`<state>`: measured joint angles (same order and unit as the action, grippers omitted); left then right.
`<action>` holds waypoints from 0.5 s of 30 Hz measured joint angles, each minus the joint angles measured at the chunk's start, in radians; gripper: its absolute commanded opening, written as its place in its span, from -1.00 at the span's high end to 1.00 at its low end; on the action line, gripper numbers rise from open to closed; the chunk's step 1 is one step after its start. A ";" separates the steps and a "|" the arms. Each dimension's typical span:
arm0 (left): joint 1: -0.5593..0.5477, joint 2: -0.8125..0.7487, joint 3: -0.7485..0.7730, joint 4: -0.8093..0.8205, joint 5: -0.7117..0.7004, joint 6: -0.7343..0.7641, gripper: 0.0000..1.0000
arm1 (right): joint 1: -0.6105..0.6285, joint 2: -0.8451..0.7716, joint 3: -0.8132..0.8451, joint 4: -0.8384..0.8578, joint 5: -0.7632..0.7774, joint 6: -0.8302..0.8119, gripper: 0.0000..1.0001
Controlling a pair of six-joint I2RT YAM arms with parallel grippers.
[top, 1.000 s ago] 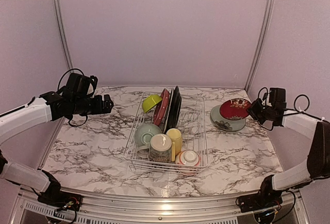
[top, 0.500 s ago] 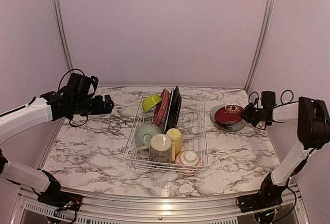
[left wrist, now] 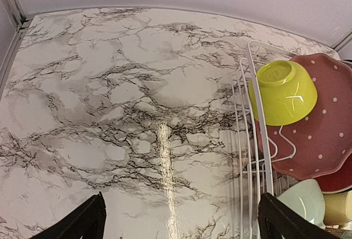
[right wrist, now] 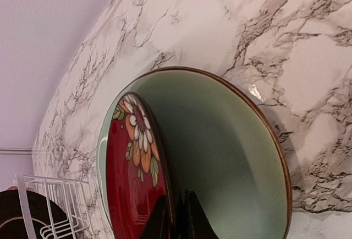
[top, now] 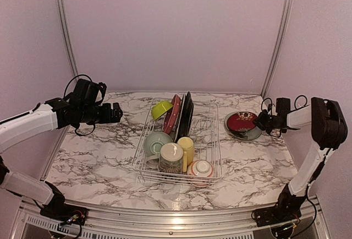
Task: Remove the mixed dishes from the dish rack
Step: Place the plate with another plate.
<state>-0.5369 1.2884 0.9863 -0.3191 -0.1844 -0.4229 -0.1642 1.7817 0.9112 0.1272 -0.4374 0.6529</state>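
The dish rack [top: 208,129] stands at the centre of the marble surface [top: 99,151], its long side running from near edge to far edge. At its far left end a lime bowl [top: 161,109] lies tilted against a dotted red plate [top: 172,113], and a black plate [top: 185,115] stands on edge just beside that plate. Toward the near end sit a pale-green bowl [top: 157,141], a cream mug [top: 171,157], a yellow mug [top: 186,148] and a patterned bowl [top: 201,168] turned upside down. Outside the rack, to its right and near the far right corner, a grey-green plate [top: 250,135] lies flat on the surface, with a flowered red plate [top: 242,121] held tilted over it. The right pincer [top: 263,122] is at the right edge of these plates, its fingers [right wrist: 163,217] pressed together on the rim of the flowered red plate. That rim is lifted clear of the grey-green plate. The left pincer [top: 114,112] hovers above the surface to the left of the rack, level with its far end; its fingers stand wide apart and hold nothing.
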 measured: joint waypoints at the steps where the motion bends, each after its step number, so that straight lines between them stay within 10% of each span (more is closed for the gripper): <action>1: 0.000 0.000 0.000 0.000 0.000 0.000 -0.98 | 0.000 0.002 0.001 0.000 0.003 -0.008 0.68; 15: -0.004 0.001 0.000 0.000 0.000 0.000 -0.98 | -0.002 -0.003 0.001 -0.087 0.124 -0.119 -0.06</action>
<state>-0.5407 1.2892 0.9863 -0.3191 -0.1841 -0.4229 -0.1665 1.7786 0.9123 0.0402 -0.3138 0.5343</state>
